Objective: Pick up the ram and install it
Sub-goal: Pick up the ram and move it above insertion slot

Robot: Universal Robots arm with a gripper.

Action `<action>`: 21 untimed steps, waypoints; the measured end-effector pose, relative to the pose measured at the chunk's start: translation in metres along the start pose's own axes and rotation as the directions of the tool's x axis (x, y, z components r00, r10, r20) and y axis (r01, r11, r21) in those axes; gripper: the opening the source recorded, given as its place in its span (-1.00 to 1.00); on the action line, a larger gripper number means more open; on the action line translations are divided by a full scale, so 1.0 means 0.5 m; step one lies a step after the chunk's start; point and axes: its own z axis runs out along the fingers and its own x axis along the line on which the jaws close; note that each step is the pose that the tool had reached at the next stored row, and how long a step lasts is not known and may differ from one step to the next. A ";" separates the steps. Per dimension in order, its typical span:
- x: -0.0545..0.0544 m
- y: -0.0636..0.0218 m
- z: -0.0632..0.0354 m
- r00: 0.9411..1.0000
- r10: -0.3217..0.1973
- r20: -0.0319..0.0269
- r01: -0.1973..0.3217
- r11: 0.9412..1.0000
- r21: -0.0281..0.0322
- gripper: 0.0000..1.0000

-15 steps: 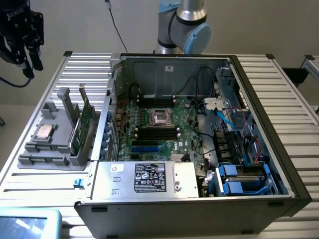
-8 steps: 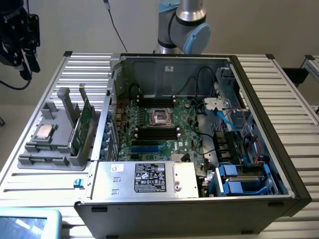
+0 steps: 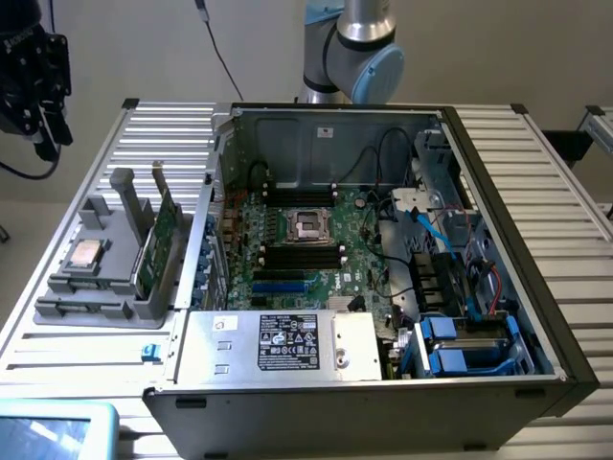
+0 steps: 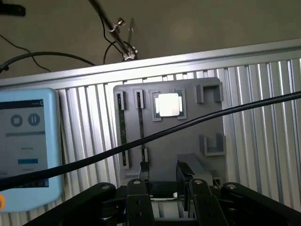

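The ram (image 3: 160,238) is a long green stick standing on edge in a slot of the grey holder (image 3: 96,287), at the exterior view's left beside the open computer case. In the wrist view it shows edge-on as a thin dark strip (image 4: 140,125), with a similar second board (image 4: 121,129) in the neighbouring slot. My gripper (image 3: 36,91) hangs high above the holder. Its black fingers (image 4: 137,203) stand open around the gripper's empty gap (image 4: 165,207). The motherboard's black memory slots (image 3: 302,255) lie inside the case.
A square silver processor chip (image 3: 84,255) sits in the holder (image 4: 168,103). A black cable (image 4: 197,123) crosses the wrist view. A tablet (image 4: 27,146) lies beside the holder. The case walls (image 3: 220,182), power supply (image 3: 287,343) and drive cables (image 3: 450,287) surround the motherboard.
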 end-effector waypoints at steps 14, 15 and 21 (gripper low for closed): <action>0.036 0.010 0.019 0.996 -0.086 0.002 0.086 0.996 0.003 -0.27; 0.039 0.009 0.021 0.996 -0.090 0.003 0.090 0.996 0.004 -0.27; 0.065 0.005 0.039 0.994 -0.110 0.003 0.110 0.994 0.004 -0.27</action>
